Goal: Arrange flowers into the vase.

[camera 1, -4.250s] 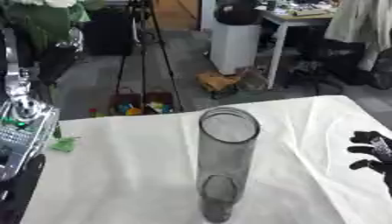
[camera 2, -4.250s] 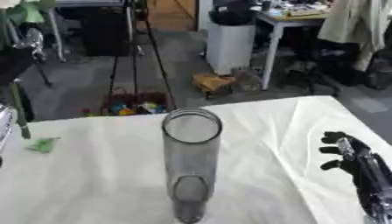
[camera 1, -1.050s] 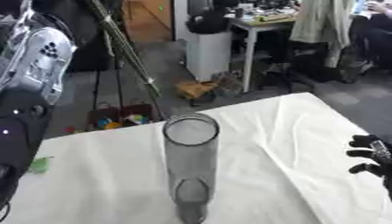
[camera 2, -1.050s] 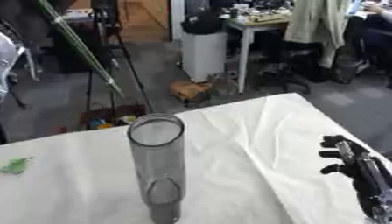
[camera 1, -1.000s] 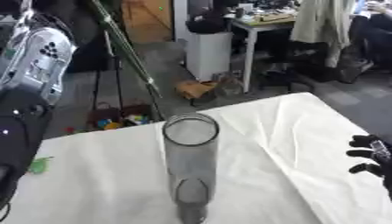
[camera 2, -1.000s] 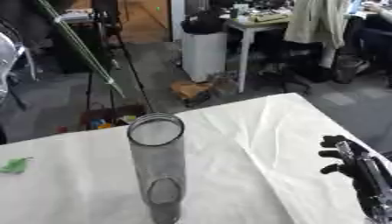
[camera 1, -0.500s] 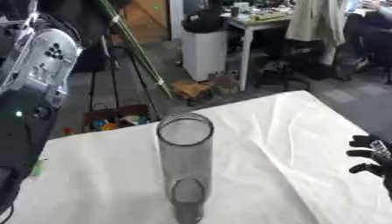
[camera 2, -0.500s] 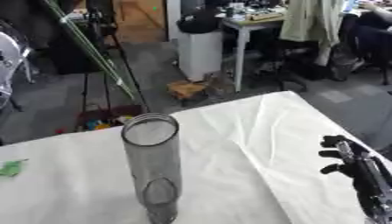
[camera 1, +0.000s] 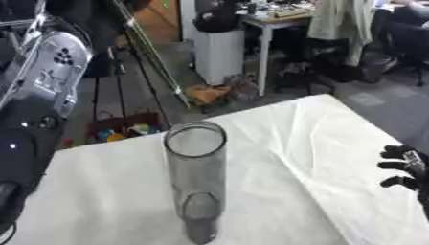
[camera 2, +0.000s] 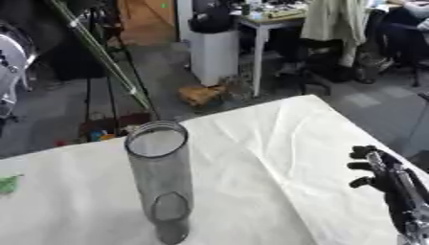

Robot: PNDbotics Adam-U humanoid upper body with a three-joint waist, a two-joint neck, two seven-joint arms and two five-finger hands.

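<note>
A tall clear glass vase (camera 1: 195, 177) stands upright on the white tablecloth (camera 1: 301, 143), near the middle and towards the front. Long green flower stems (camera 2: 105, 60) slant down from the top left, and their lower ends hang behind and above the vase's rim, apart from it. My left arm (camera 1: 42, 91), silver and black, fills the left edge close to the camera; its hand is out of view. At the lower right my right hand (camera 2: 381, 178) rests with fingers pointing left and relaxed, holding nothing.
A small green leaf (camera 2: 6, 184) lies on the cloth at the far left. Beyond the table's far edge are a tripod, a white bin (camera 1: 220, 51), a desk and office chairs. A crease runs down the cloth to the right of the vase.
My left arm has risen at the left edge and the green stems have come into view above the vase. The camera has shifted a little. The right hand has moved sideways.
</note>
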